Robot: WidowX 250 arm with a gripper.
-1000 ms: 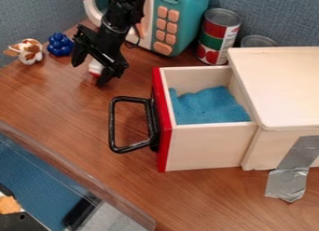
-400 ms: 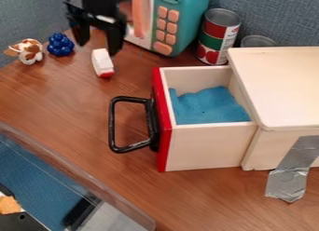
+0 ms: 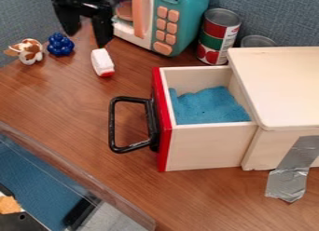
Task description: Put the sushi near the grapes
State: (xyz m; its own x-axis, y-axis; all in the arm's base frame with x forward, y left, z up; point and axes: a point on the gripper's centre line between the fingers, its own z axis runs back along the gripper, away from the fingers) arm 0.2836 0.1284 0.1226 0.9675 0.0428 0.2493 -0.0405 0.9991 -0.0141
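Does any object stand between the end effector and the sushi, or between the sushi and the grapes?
Nothing visible stands in either gap: only tabletop shows between the sushi and the grapes, and no object between the end effector and the sushi.

Black two-finger pincer: has risen from around the sushi toward the view's top edge; its parted fingers now hang apart from the piece.
White-and-red toy sushi: partly hidden between the fingers at first, now uncovered on the worktop.
Teal-and-white toy microwave: more of its lower front shows, since the black arm has shifted left.
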